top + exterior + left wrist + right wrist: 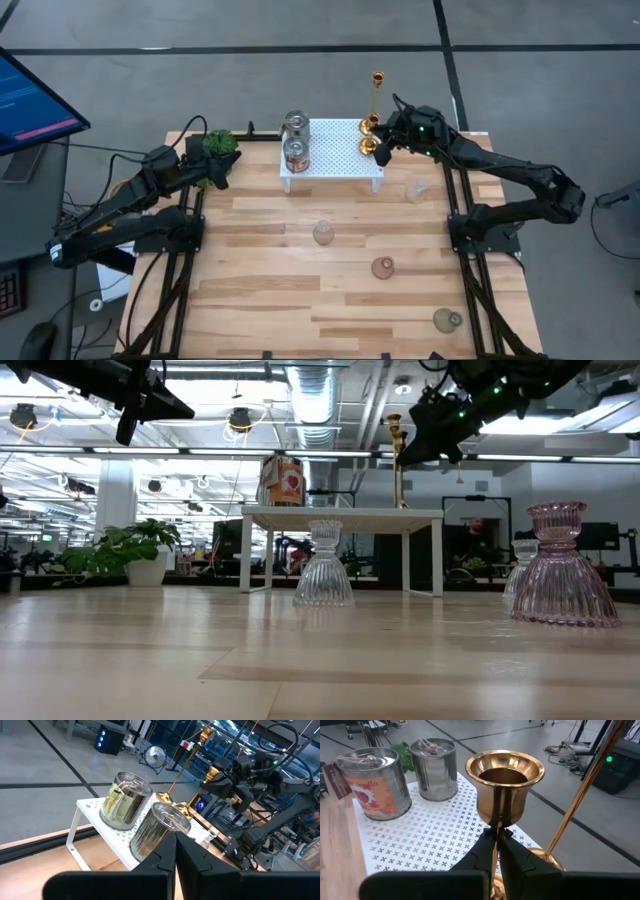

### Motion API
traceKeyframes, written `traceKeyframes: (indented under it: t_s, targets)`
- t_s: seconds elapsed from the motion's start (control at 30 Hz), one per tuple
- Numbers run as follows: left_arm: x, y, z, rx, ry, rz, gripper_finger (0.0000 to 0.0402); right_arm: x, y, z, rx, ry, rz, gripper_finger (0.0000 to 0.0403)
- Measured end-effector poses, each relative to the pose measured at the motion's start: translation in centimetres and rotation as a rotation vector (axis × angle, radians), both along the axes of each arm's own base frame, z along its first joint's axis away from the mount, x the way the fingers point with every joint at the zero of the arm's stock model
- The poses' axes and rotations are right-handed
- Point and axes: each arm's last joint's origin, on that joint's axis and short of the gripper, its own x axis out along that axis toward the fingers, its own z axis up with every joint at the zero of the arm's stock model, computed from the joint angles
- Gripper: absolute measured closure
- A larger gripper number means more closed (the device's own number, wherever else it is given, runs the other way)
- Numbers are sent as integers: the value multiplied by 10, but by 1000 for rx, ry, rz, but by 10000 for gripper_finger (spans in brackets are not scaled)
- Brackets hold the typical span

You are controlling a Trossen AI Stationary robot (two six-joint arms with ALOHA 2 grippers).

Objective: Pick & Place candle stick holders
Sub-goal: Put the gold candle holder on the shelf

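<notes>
Here, right gripper [497,837] pinches a shiny brass flared-cup candle holder [504,785] over the white perforated stand [335,150], upper centre of the high view. Tall thin-stemmed brass holder [377,100] stands beside. Two ribbed tin cans [296,140] sit at the stand's left end. Left gripper [175,857], pressed together, hovers near the plant [220,148].

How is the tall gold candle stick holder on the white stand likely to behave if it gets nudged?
The tall candle stick holder has a thin stem on a small round base, so it probably tips easily. Polished metal looks slippery and rigid. The right gripper, shut on the short brass cup, works close beside it.
</notes>
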Motion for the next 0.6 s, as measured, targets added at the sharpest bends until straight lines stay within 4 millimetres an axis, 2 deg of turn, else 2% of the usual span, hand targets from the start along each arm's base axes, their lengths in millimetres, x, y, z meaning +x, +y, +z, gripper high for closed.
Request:
traceKeyframes:
  t_s: [0.2,0.6]
  targets:
    - [0,0,0,0,0,0,396,0,0,0,-1,2,1,391]
    - [0,0,0,2,-4,0,396,-2,-1,-2,18,10,-13,356]
